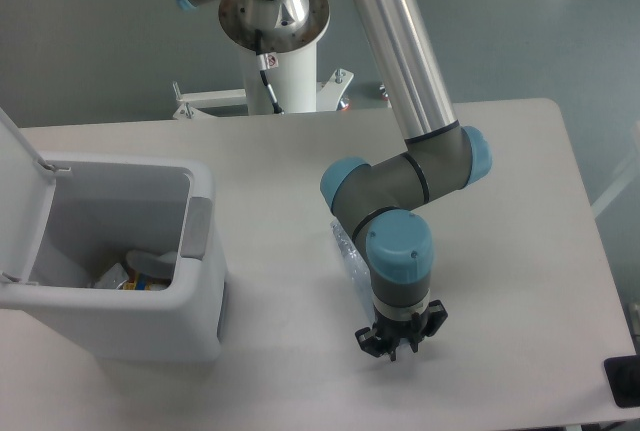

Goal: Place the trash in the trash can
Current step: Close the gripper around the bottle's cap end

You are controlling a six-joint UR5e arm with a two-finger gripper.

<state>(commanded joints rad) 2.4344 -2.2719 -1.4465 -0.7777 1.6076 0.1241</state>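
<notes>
A dark block (622, 383) is cut off by the frame edge at 4 o'clock, nearest the camera. Just behind it, at 5 o'clock from the frame centre, the jaws (397, 342) are pointed down at the white surface (520, 251); they are seen from above as a small dark cluster, and it cannot be told whether they are released or clenched, nor whether anything is held between them. Whether they touch the surface cannot be told either.

Above them the blue-capped wrist (400, 256) is stacked, and the grey elbow (405, 186) is bent toward 1 o'clock, where it meets the long silver arm (390, 41).

The crushed clear bottle (349, 259) is laid on the surface at 9 o'clock of the wrist, partly hidden by it, with its length run from 11 to 5 o'clock. Only this one piece of trash is seen on the surface.

At 9 o'clock of the frame the white bin (150, 301) is stood with its lid (15, 191) swung up and open. A grey tab (195, 226) is set on its right rim, and colourful scraps (135, 273) are seen inside. The bin is well apart from the bottle.

Farthest back, at 12 o'clock, the arm's white pedestal (285, 71) is mounted beyond the surface's far edge.
</notes>
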